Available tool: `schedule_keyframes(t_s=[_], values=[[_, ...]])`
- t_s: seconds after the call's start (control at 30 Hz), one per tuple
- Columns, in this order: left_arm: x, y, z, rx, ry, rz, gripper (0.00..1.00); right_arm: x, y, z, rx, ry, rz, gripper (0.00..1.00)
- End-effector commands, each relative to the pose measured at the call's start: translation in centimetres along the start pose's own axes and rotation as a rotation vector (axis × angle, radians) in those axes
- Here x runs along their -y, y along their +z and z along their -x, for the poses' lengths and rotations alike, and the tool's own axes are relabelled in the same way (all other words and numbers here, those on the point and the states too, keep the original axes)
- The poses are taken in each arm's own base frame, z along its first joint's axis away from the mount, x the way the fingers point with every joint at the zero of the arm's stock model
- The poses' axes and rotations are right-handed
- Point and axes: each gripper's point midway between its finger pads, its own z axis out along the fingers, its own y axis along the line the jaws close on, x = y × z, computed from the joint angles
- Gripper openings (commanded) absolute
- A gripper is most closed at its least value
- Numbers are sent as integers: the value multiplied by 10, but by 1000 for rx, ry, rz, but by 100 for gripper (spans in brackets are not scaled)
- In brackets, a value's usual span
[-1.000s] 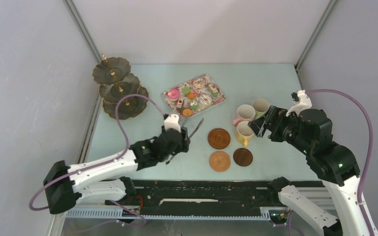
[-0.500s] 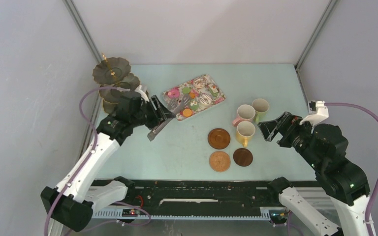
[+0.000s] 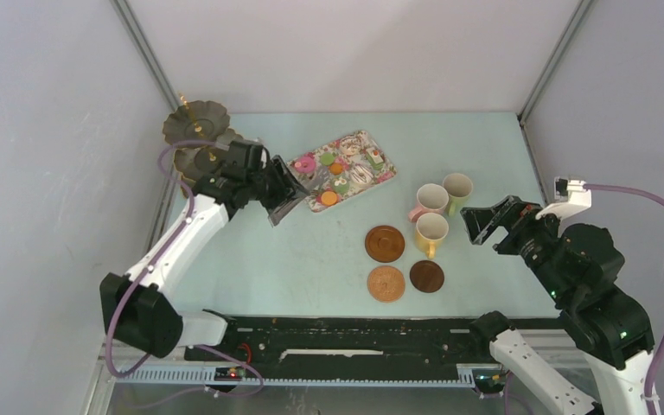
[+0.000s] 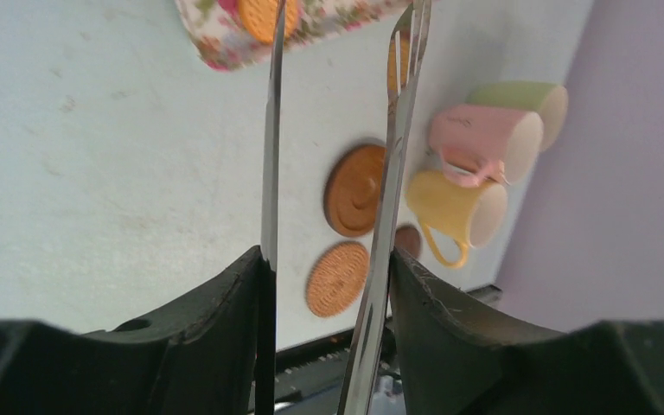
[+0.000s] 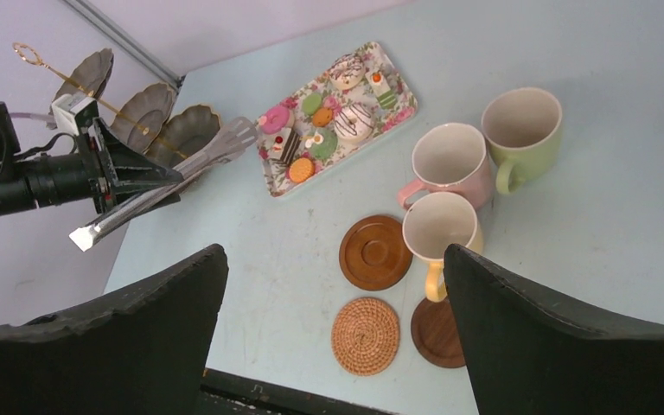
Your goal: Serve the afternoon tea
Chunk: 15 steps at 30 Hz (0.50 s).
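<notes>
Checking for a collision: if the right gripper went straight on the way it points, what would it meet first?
Probably the yellow mug, just ahead of the open right gripper; depth is unclear.

A pale blue-green bench [image 3: 475, 143] is closed in by plain grey walls [image 3: 346, 52], with metal posts [image 3: 141, 52] at its two far corners and a black rail [image 3: 354, 333] along its near edge. A flowered rectangular tray [image 3: 387, 175] lies askew toward the far edge, left of the middle. Long metal tongs [image 5: 160, 186] hang tilted above the bench's left side. Their two arms are apart, one tip is slotted, and the tips reach the tray's nearest corner.
</notes>
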Motion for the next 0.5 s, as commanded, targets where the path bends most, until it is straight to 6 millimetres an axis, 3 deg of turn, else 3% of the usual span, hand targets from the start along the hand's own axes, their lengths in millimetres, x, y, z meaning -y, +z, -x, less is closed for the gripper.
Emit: schedule_keyframes(t_s=[0.0, 0.17, 0.47], values=[[-15, 3, 35, 81, 170, 161, 54, -4, 11, 15, 51, -54, 5, 99], [-22, 9, 55, 102, 304, 251, 53, -5, 16, 17, 53, -70, 7, 100], [-20, 34, 62, -2, 532, 349, 53, -1, 24, 17, 41, -72, -15, 100]])
